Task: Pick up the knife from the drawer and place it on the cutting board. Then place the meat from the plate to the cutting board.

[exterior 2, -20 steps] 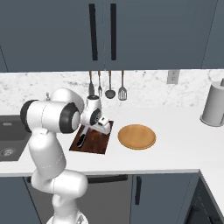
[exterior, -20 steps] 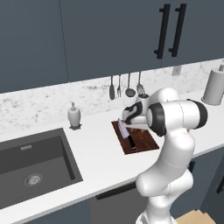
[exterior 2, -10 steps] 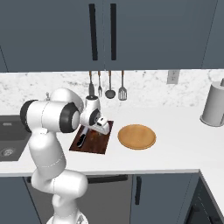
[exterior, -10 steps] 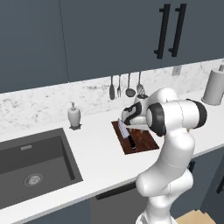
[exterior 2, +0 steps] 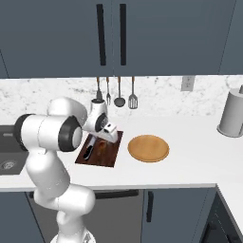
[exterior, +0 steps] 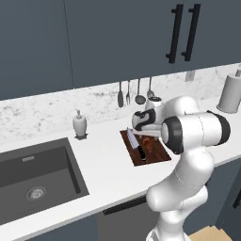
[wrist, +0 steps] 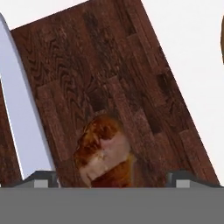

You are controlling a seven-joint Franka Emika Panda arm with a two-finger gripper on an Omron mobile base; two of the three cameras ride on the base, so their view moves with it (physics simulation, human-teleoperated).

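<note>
The dark reddish-brown cutting board lies on the white counter. The knife rests along its left side, silver blade toward the wall and black handle toward the front. A browned piece of meat lies on the board. My gripper hangs just above it, open, one fingertip on each side and neither touching it. The gripper also appears over the board, left of the bare orange-brown plate. The drawer front sits under the counter edge.
A dark sink is set into the counter at left, with a soap dispenser behind it. A ladle, spatula and fork hang on the marble wall behind the board. A paper towel roll stands far right.
The fingers have spread apart, and the meat now lies loose on the board. The arm has barely moved.
</note>
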